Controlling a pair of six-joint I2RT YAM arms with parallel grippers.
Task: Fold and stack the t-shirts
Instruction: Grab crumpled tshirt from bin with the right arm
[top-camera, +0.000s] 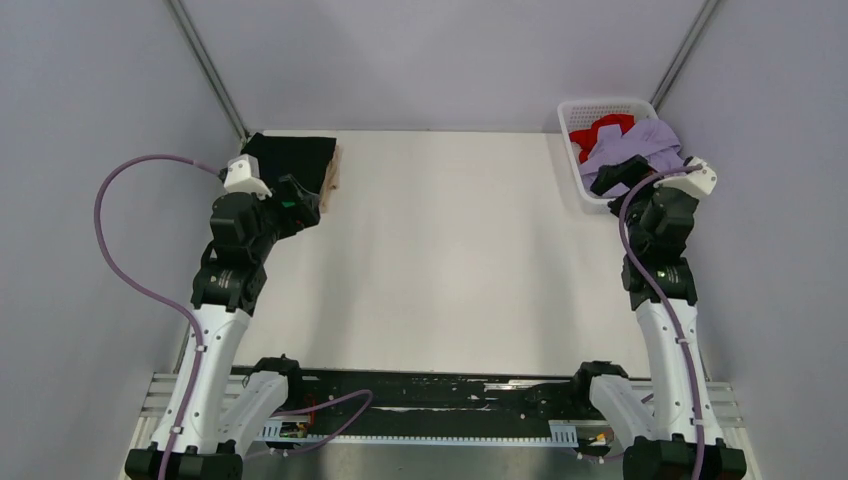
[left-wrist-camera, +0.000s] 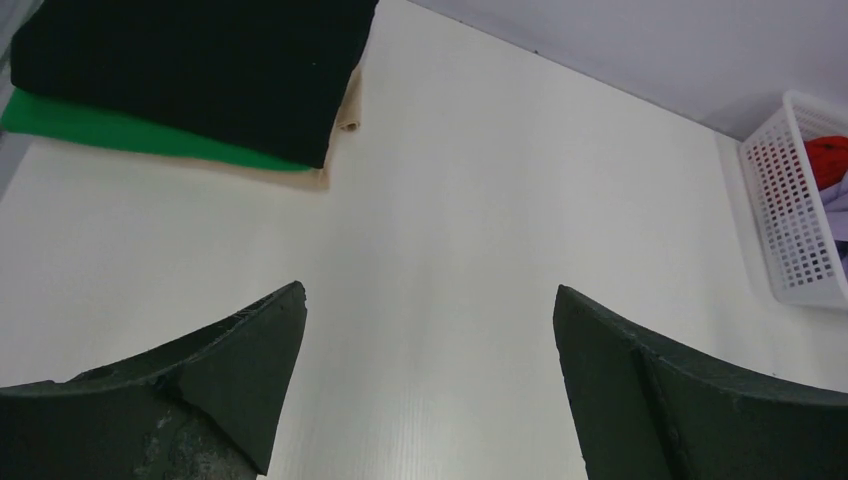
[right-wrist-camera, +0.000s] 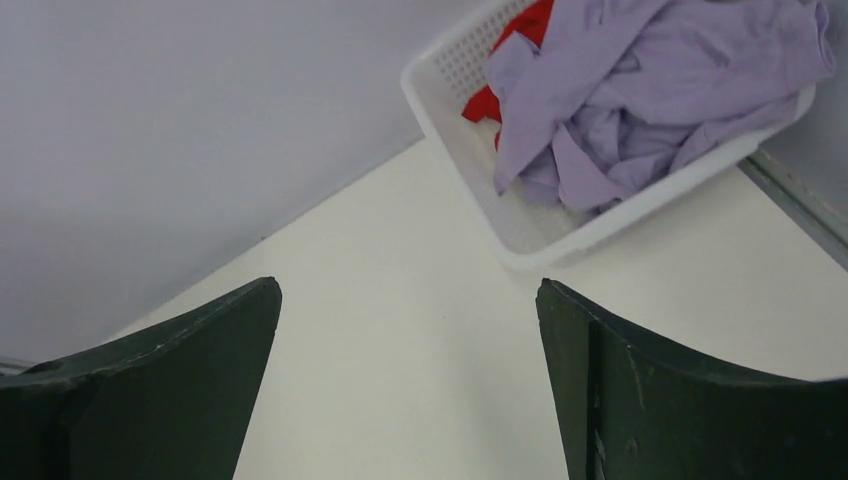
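1. Top view: the folded stack sits in the far-left corner of the table (top-camera: 450, 260), with the black shirt (top-camera: 290, 155) on top. The left gripper (top-camera: 305, 205) is just beside the stack's near-right corner. I cannot tell its jaw spread from this view.
2. Top view: the basket (top-camera: 575, 105) is in the far-right corner. The purple shirt (top-camera: 655, 140) is heaped in it over the red shirt (top-camera: 603, 128) and spills past the rim. The right gripper (top-camera: 618, 177) hangs at the basket's near edge, well above the purple cloth.
3. Left wrist: the left gripper (left-wrist-camera: 428, 295) is spread wide with nothing between the fingers. The black shirt (left-wrist-camera: 190, 60) lies flat on the green shirt (left-wrist-camera: 120, 130), with a tan layer (left-wrist-camera: 345, 112) under both; I cannot tell what that is. The stack is up-left of the fingers and apart from them.
4. Right wrist: the right gripper (right-wrist-camera: 408, 285) is also wide and empty. The purple shirt (right-wrist-camera: 640, 90) is crumpled, ahead and to the right, not touching. The red shirt (right-wrist-camera: 487, 100) is mostly buried.
5. Handling, as a judgement: the cloth is light, limp and thin, so it will sag and trail. Pinch a raised bunch on top of the heap and close fully.
6. Risk: the lift may snag the red shirt or tug the light basket along.
7. Progress guess: three are folded and two are left, with purple likely next.
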